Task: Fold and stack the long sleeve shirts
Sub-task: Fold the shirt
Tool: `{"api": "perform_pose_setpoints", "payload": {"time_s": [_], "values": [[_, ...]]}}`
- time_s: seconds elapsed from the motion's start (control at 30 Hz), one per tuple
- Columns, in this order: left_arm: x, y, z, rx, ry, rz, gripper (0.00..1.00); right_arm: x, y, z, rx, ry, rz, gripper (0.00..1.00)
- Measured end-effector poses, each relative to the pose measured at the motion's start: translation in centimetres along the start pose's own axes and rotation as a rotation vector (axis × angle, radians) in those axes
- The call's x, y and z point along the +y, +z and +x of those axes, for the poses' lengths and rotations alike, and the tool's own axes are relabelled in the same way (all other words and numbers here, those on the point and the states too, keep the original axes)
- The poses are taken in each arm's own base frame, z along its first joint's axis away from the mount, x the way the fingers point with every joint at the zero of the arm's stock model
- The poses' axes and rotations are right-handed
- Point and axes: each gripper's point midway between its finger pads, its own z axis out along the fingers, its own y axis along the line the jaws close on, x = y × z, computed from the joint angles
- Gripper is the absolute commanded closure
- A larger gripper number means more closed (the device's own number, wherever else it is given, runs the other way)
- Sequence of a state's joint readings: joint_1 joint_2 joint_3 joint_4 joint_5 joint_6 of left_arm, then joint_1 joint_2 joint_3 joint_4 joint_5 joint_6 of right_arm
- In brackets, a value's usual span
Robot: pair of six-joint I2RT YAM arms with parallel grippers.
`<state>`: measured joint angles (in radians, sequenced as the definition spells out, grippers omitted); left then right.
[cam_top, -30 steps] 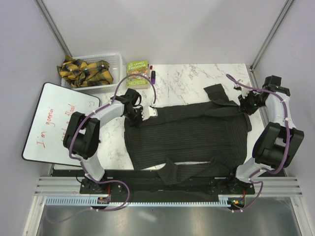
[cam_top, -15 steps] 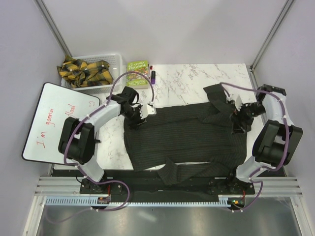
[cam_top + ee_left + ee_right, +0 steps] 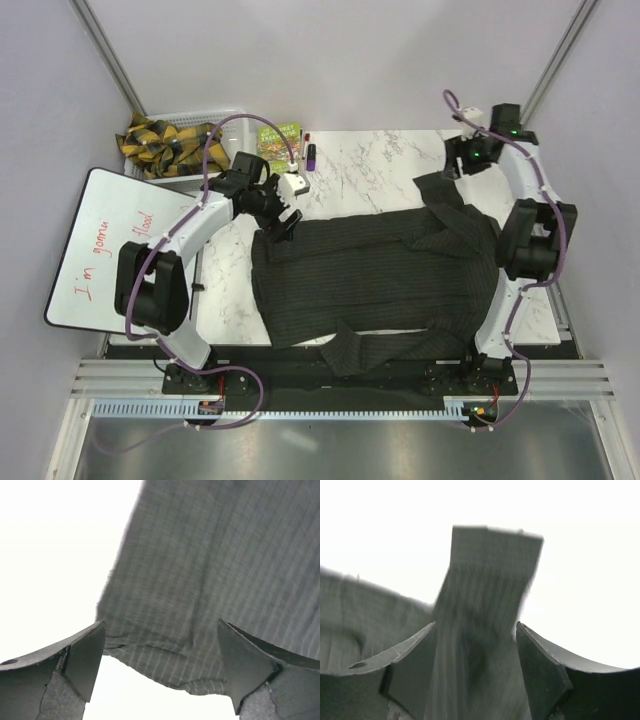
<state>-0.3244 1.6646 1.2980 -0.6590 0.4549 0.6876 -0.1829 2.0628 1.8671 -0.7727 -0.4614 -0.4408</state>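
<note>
Across the table's [image 3: 380, 160] middle the shirt [image 3: 380, 270] lies spread. Over its far-left, the left gripper [image 3: 160, 645] hangs wide, empty. Far-right, the blurred right gripper [image 3: 476, 630] seems parted and empty. A shallow pinch could drag the sleeve [image 3: 490, 570] askew.

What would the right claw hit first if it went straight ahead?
Probably the dark shirt's sleeve, lying straight ahead of the right claw, though depth is unclear.

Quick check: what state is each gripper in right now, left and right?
Left gripper: open, empty, over the edge of the black-charcoal striped cloth shirt.
Right gripper: open, holding nothing; a shirt sleeve lies below its jaws.
</note>
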Motion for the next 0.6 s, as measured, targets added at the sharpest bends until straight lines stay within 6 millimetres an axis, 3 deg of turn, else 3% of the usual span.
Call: {"api": "perform_pose_setpoints", "payload": {"time_s": [0.17,0.33,0.47,0.53,0.57,0.6], "values": [[1.9,-1.4,-1.4,-0.086,-0.094,-0.095,0.01,2.7,6.3,-2.3,0.01,-0.041,0.096,0.31],[2.8,-3.9,-3.4,-0.173,-0.118,-0.165,0.01,2.1,11.2,-0.1,0.082,-0.022,0.171,0.29],[2.9,-4.9,-4.2,-0.207,-0.118,-0.188,0.01,0.3,12.9,2.8,0.144,0.032,0.21,0.29],[2.9,-4.9,-4.3,-0.212,-0.125,-0.19,0.01,-0.5,12.6,2.4,0.13,0.039,0.23,0.31],[2.9,-4.9,-4.2,-0.212,-0.129,-0.191,0.01,-0.7,12.6,2.4,0.127,0.044,0.236,0.33],[2.9,-4.8,-4.1,-0.209,-0.136,-0.195,0.01,-0.8,12.6,2.4,0.127,0.05,0.238,0.45]]}}
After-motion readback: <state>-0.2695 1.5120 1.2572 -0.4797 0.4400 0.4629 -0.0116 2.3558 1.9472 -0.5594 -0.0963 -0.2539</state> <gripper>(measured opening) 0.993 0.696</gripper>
